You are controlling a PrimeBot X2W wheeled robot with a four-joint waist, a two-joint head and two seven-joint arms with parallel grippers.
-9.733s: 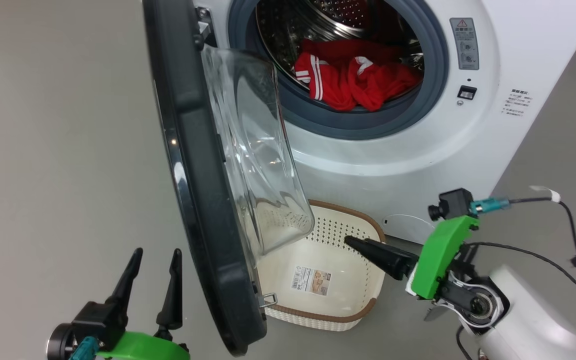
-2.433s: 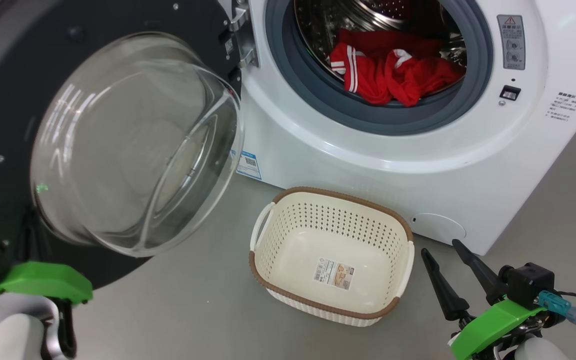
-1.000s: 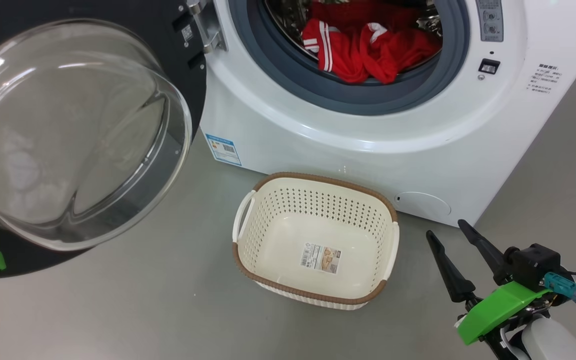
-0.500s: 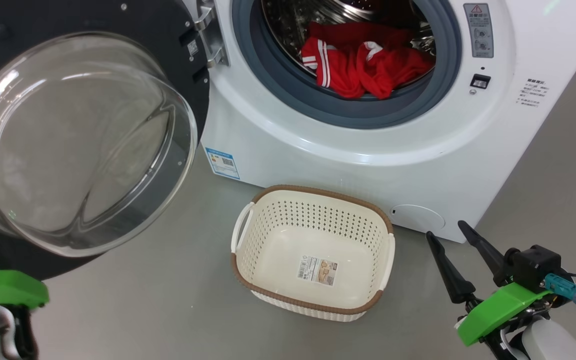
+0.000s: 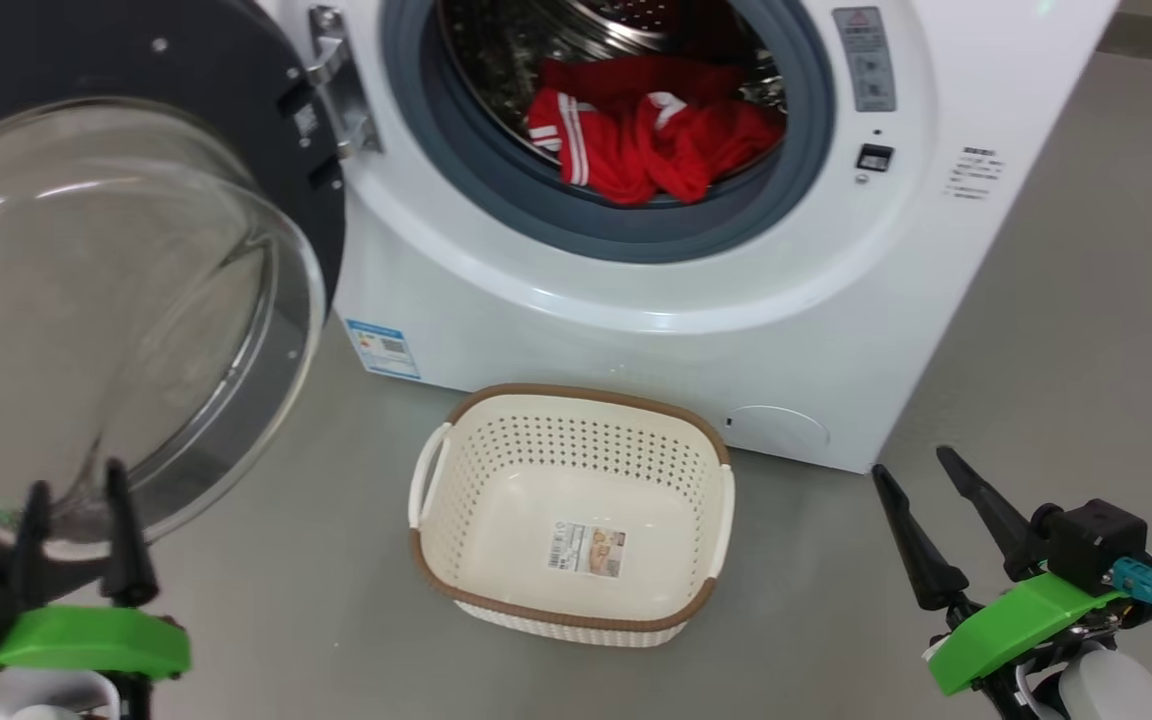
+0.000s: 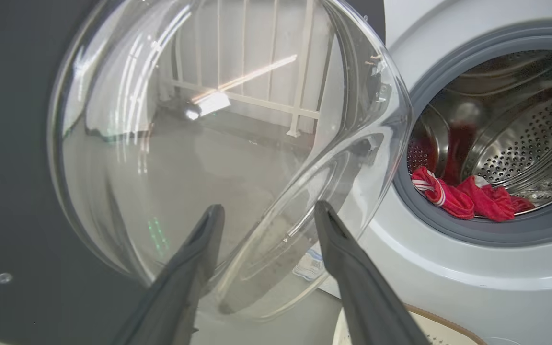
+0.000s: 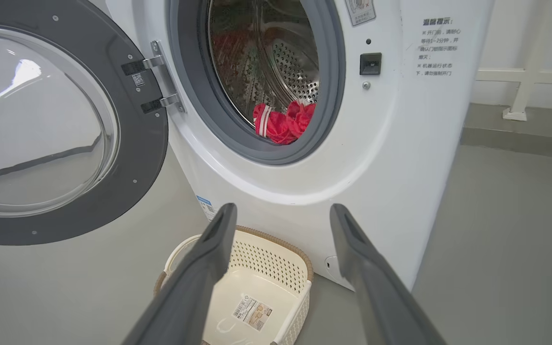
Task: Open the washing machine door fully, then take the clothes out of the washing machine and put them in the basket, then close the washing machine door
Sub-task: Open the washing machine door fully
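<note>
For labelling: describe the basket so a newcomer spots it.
Find the big white washing machine, its round black door swung open to the left. On the grey floor before it sits the basket. Nothing else there is cream and perforated, with a brown woven-look rim, white side handles and a paper label inside.

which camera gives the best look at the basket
The head view: the whole basket sits unobstructed, brown rim, both handles and label visible. The right wrist view has it partly behind the right gripper. The left wrist view catches a sliver of rim.
</note>
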